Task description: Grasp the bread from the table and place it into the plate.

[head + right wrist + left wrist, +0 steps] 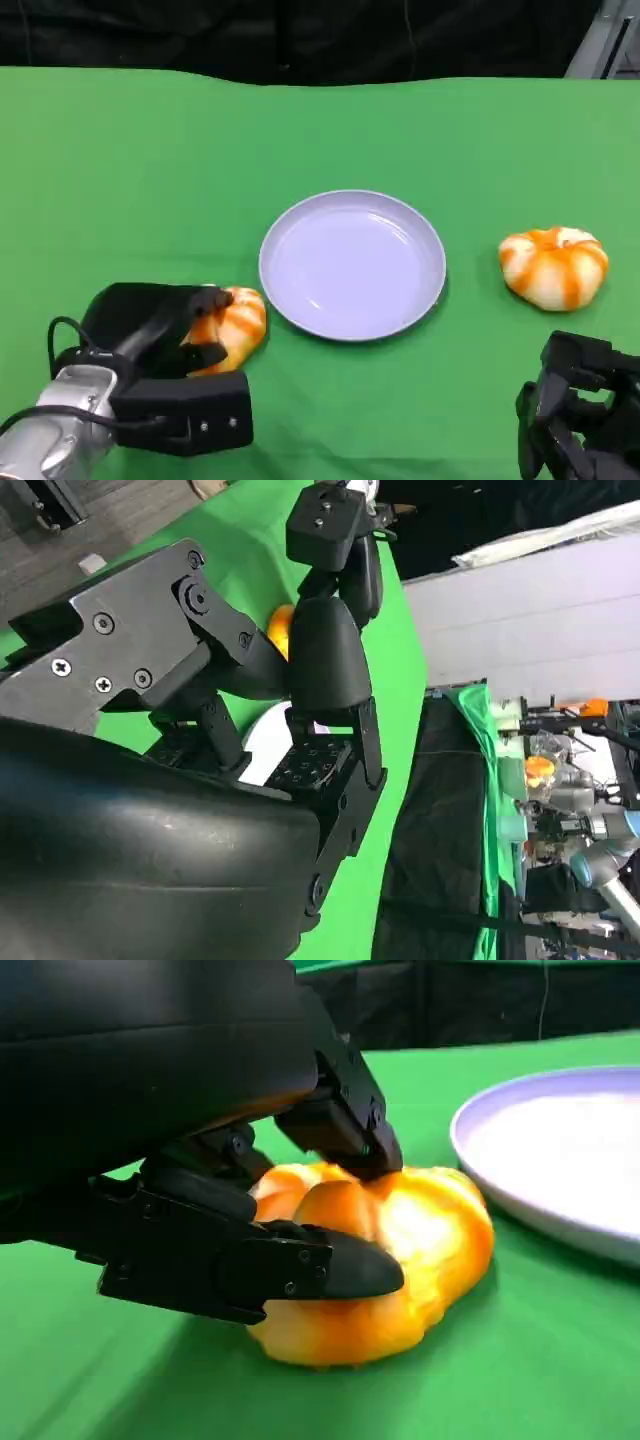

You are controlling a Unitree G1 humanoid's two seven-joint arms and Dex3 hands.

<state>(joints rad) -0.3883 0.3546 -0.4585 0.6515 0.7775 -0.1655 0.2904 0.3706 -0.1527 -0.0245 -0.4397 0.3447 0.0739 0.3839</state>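
left hand (165,345) closing on bread (400,1260) beside plate (352,264); right hand (575,420) empty, fingers together

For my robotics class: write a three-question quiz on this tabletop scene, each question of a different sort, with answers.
1. True or false: the round lilac plastic plate already holds bread.
2. Which hand is closing on the orange-and-white striped bread roll nearest the plate: A left hand, B right hand?
3. Fill in: the second striped bread roll lies on the ___ tablecloth.

Key: 1 false; 2 A; 3 green.
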